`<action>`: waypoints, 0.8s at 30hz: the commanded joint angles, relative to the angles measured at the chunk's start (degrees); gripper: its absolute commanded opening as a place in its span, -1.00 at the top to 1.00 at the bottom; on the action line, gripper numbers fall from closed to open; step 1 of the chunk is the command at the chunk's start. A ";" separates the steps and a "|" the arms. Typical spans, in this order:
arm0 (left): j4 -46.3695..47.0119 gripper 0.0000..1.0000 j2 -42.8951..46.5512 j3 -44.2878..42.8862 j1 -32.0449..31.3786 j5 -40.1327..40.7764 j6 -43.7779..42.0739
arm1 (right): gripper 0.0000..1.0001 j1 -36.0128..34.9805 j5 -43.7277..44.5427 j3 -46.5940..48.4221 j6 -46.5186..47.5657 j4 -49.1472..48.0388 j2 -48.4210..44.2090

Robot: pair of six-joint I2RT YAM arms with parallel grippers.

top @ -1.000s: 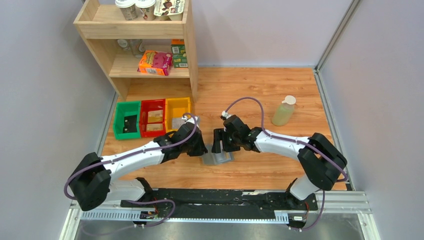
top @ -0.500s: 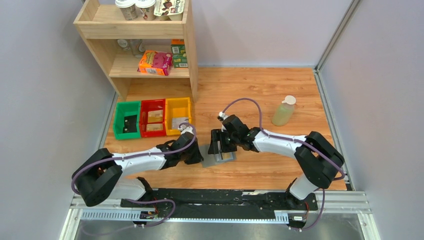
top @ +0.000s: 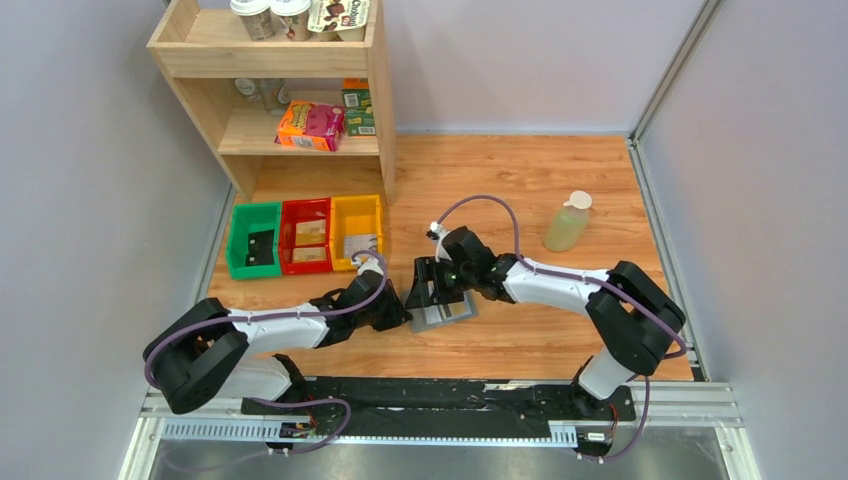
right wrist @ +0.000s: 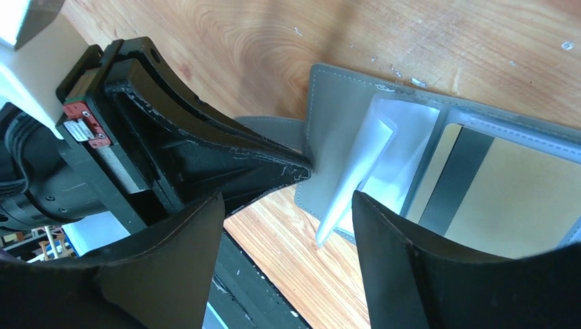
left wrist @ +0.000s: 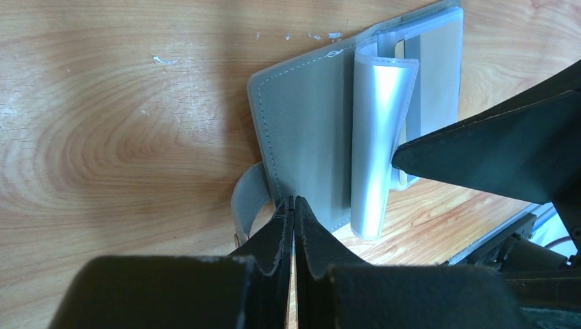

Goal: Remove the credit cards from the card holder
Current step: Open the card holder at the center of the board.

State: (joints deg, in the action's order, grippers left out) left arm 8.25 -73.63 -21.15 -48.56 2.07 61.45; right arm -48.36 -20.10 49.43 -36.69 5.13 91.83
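left fingers are pressed together on the edge of the open card holder | right fingers are held apart over it | tan card is seen sleeved

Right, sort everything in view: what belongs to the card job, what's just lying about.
Job: card holder, card inside it, left end effector shut at its edge, right end effector open over it.
Lying about: bottle, green bin, red bin, yellow bin, shelf with boxes and cups.
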 commanded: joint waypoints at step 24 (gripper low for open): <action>0.62 0.92 -0.29 2.78 0.04 0.22 0.16 | 0.33 0.81 9.73 3.57 3.20 6.74 -1.40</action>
State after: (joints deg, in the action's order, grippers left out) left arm 10.48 -73.54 -19.99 -48.53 1.98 62.30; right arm -47.13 -8.54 52.86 -33.41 15.51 88.12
